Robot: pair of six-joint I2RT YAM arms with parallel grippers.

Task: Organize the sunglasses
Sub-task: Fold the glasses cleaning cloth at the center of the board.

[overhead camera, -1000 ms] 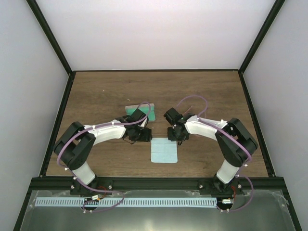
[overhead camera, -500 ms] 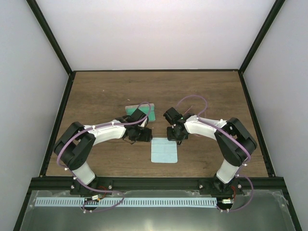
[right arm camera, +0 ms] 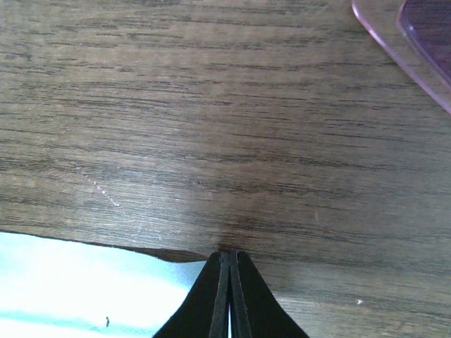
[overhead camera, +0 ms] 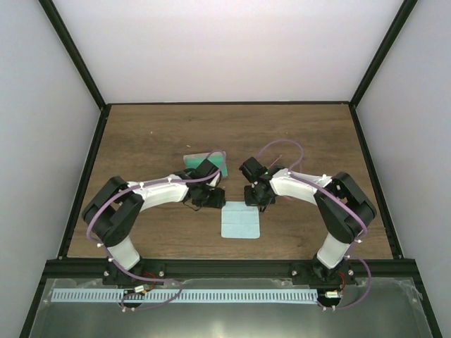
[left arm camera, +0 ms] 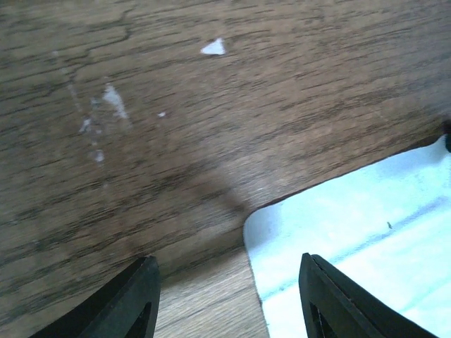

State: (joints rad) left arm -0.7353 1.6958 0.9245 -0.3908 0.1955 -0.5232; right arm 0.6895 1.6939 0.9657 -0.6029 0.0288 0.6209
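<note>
**Top external view:** A brown wood-grain table (overhead camera: 141, 141) sits inside a booth of plain white walls (overhead camera: 225, 49) edged with black frame bars (overhead camera: 77, 56). Both arms bend inward toward the middle of the table. The left gripper (overhead camera: 213, 199) and the right gripper (overhead camera: 252, 198) hang just above the far edge of a light blue cloth (overhead camera: 240, 222), which lies flat in the centre. Behind the left arm is a case with green lining (overhead camera: 192, 161), partly covered by the arm.

**Left wrist view:** The grain is dark and streaked, with a few white flecks (left arm camera: 213, 47) on it. The left gripper's fingers stand well apart with nothing between them. Below the gap lie one rounded corner of the cloth and bare wood.

**Right wrist view:** The right gripper's fingers are pressed tight together, and their tips meet right at the cloth's edge. I cannot tell whether a fold of cloth is pinched there. The sunglasses (right arm camera: 416, 42) lie on the bare table well apart from the tips, cut off at the upper right corner. Only a pink-purple rim and part of a tinted lens show. That rim runs diagonally from upper left to lower right. Too little shows to tell their long axis.
</note>
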